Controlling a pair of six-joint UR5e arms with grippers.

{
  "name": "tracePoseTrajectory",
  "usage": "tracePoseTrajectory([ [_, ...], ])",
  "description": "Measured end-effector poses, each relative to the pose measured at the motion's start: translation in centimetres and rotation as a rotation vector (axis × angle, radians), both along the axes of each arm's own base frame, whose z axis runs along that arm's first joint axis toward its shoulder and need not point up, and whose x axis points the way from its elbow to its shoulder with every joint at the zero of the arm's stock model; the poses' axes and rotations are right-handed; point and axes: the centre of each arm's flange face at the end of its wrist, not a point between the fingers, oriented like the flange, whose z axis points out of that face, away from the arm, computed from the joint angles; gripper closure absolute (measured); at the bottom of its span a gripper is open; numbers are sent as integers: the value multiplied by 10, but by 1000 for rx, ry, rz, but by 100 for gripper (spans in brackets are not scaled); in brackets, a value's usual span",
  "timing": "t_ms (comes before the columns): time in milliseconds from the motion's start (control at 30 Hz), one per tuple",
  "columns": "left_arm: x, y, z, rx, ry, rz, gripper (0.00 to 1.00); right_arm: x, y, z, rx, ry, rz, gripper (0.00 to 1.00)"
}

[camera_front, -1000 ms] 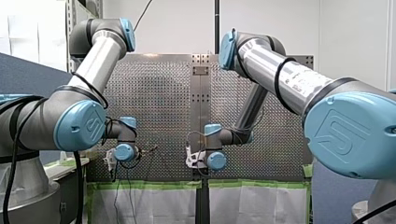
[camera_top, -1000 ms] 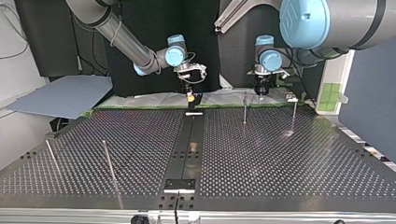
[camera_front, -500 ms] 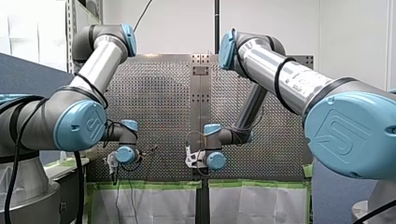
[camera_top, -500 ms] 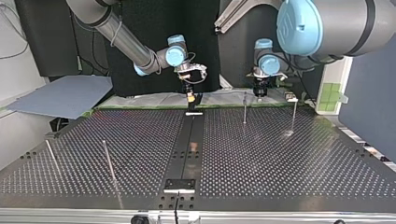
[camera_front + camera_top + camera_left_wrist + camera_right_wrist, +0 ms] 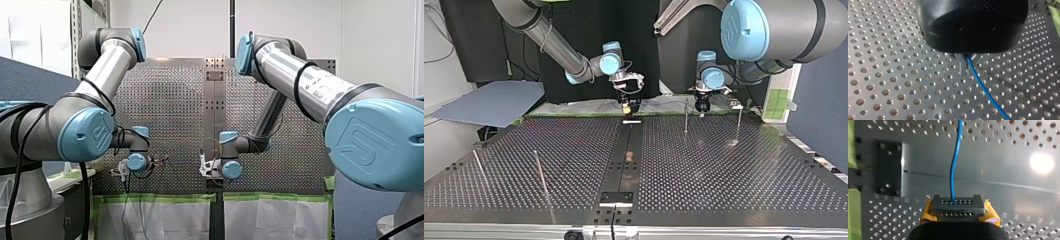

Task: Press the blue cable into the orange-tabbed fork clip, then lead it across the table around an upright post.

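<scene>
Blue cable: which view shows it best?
Right wrist view: the blue cable runs clear from my right hand ahead over the bare table. Left wrist view shows a stretch leaving my left hand. Front and top views: too thin to see.

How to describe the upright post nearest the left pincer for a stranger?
In the top view, look right of the dark centre strip, at the table's far edge. There your post stands nearer the strip than the second post, near my left pincer.
</scene>
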Motion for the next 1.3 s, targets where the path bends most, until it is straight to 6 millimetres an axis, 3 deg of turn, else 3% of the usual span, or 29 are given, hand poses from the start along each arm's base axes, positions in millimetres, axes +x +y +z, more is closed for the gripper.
tracePoseTrajectory([
  [200,1,3,0,-12,0,11,100,-8,-17,5,-6,-10,-30,100],
  [433,1,5,0,-16,1,18,100,-13,-21,4,1,-5,-43,100],
  [467,1,5,0,-15,2,18,89,-13,-21,4,2,-4,-43,100],
  [500,1,5,0,-14,2,19,89,-13,-21,4,2,-4,-43,100],
  [533,1,5,0,-12,4,19,78,-13,-21,4,2,-3,-43,100],
  [567,1,6,0,-10,6,19,59,-13,-21,4,3,-3,-43,100],
  [600,0,6,-1,-8,9,20,59,-13,-21,3,3,-3,-43,100],
  [633,0,6,-1,-5,14,20,35,-13,-21,3,3,-3,-43,100],
  [667,-1,7,-1,-3,19,21,21,-14,-21,3,4,-2,-43,100],
  [700,-1,7,-2,0,25,22,21,-14,-21,3,4,-2,-43,100],
  [767,-3,9,-3,8,42,26,0,-14,-21,3,4,-2,-44,100],
  [1300,-27,4,-15,1,162,-34,0,-14,-20,0,7,0,-44,100],
])
